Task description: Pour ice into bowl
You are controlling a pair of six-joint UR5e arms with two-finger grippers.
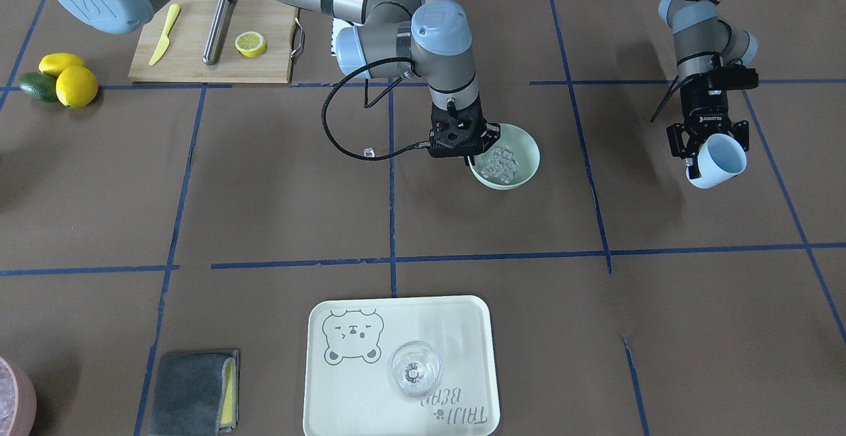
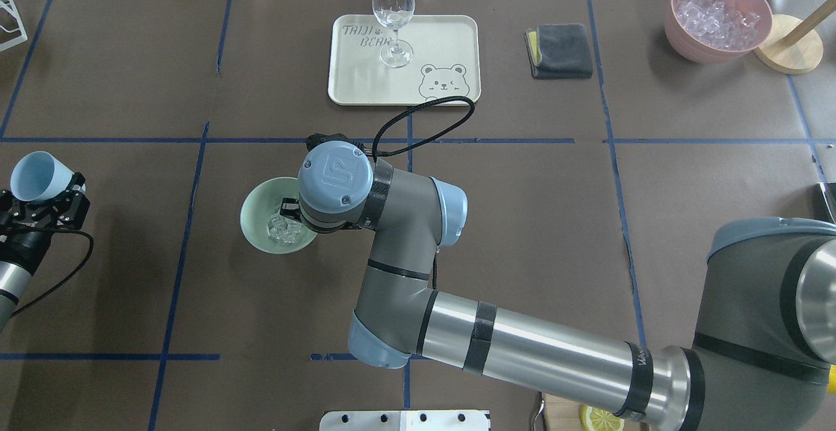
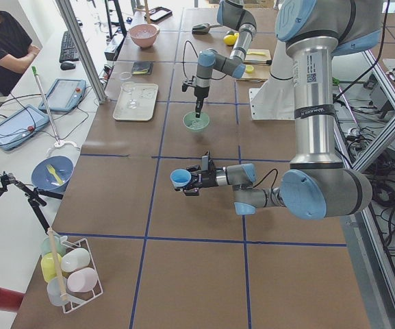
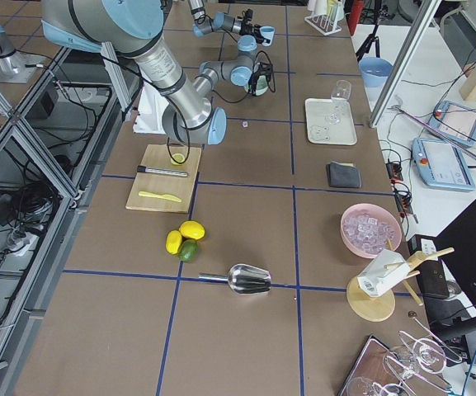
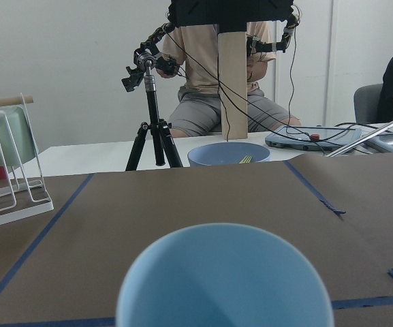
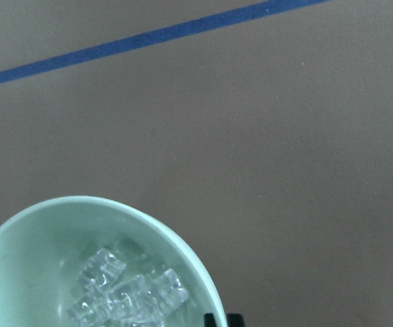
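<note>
At mid-table, the bowl [image 1: 527,150] holds the ice [image 1: 497,165], well apart from the tray [image 1: 462,330] and the board [image 1: 192,59]. The right gripper [image 1: 468,157] points straight down at the bowl's rim; it is closed. The left gripper [image 1: 708,152], well off to the side, clamps the cup [image 1: 720,162], tipped sideways.

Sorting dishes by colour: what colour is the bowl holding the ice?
The bowl is pale mint green; front-facing view.

Matt mint bowl [image 1: 525,147], glassy clear ice [image 1: 497,164], smooth blue plastic cup [image 1: 722,162], matt brown paper tabletop [image 1: 264,191].
</note>
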